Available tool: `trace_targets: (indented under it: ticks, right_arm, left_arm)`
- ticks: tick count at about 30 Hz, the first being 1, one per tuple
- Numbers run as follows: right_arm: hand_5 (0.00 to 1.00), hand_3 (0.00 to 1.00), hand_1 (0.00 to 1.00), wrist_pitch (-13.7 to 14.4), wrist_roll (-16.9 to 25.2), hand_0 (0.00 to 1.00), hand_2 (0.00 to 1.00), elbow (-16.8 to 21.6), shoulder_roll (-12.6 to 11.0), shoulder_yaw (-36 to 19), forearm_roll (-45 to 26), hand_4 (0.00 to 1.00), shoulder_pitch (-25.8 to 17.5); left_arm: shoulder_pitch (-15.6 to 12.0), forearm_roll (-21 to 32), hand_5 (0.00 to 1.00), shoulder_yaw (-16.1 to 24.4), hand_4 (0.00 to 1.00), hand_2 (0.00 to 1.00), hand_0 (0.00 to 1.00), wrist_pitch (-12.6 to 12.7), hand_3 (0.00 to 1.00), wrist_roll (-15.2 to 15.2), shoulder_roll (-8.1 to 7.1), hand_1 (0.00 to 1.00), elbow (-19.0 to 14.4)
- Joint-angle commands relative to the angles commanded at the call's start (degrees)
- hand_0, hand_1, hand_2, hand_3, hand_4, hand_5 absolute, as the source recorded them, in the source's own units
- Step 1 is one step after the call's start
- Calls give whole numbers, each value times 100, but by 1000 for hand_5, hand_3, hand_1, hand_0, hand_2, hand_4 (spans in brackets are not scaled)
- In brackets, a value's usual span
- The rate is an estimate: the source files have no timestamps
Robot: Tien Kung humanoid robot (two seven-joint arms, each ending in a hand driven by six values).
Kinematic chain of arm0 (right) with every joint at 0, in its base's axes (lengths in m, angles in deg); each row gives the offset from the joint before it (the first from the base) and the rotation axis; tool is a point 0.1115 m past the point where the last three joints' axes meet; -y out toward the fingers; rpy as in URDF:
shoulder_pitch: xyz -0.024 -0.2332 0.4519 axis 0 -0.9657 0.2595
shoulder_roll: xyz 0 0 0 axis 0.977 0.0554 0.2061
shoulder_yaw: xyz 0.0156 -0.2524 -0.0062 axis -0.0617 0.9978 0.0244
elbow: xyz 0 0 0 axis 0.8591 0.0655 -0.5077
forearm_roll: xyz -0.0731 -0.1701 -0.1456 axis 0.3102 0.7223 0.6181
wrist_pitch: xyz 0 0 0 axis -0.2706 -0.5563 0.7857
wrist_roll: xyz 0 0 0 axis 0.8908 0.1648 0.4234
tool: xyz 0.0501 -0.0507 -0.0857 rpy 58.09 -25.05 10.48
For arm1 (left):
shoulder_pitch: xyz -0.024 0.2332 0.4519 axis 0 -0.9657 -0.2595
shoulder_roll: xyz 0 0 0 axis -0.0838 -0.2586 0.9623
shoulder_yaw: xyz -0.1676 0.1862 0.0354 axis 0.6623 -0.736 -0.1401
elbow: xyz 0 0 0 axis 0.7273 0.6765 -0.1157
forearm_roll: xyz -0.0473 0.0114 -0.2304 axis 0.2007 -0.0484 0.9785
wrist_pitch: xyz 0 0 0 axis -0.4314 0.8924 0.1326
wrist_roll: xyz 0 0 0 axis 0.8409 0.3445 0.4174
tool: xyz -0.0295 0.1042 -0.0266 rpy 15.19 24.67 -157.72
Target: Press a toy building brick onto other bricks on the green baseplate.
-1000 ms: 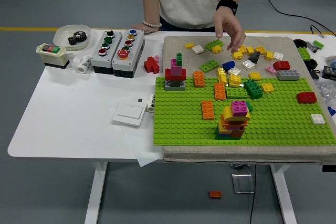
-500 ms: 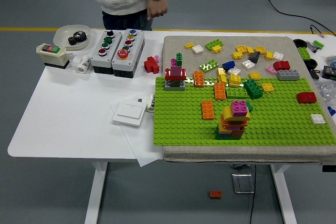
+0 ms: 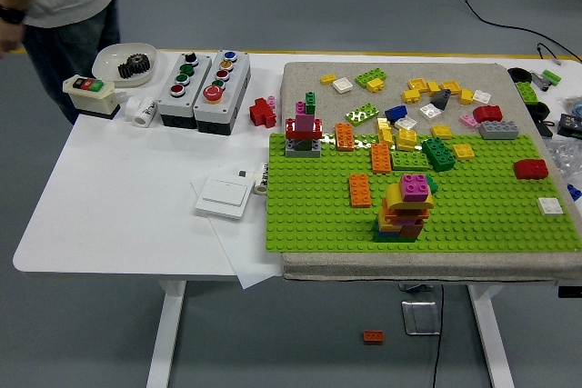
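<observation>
Robot arms and hands out of view; state of fingers cannot be told. Green baseplate (image 3: 482, 211) flat on a beige mat (image 3: 300, 88) at right half of white surface (image 3: 118, 197). Near baseplate's front centre: mixed stack of bricks (image 3: 406, 215), orange and yellow layers, topped by a magenta brick (image 3: 416, 187). Just left of stack, single orange brick (image 3: 360, 190) seated on the plate. At plate's far left corner: small tower (image 3: 304, 129), grey base, red and pink above, green piece on top. Along far edge: orange, yellow and dark green bricks clustered. Red brick (image 3: 531, 169) and white tile (image 3: 550, 206) toward right edge. Loose bricks (image 3: 427, 97) scattered on mat beyond the plate. Left of mat: two grey button boxes (image 3: 204, 88), white dish with black gear (image 3: 127, 63), white switch plate (image 3: 224, 196) on paper. Person (image 3: 55, 6) at far left corner, partly out of frame, touching nothing on surface. One orange brick on the floor (image 3: 374, 336) below.
</observation>
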Motion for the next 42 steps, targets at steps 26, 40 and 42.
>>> trace_targets:
  ticks: [26, 40, 42]
  right_arm:
    - [824, 829, 739, -889, -597, 769, 793, -378, 189, 176, -361, 998, -117]
    - [866, 856, 786, -1080, -677, 834, 826, -462, 278, 136, -174, 998, -164]
    - [870, 861, 789, -1098, -698, 838, 832, -468, 287, 128, -150, 998, -183]
  left_arm:
    - [-211, -331, 658, 200, 642, 740, 824, -32, 587, -135, 80, 780, 17]
    - [-252, -520, 657, 332, 642, 743, 828, -104, 587, -204, 79, 782, 33]
    - [-251, -552, 659, 356, 642, 748, 842, -117, 587, -210, 82, 785, 32]
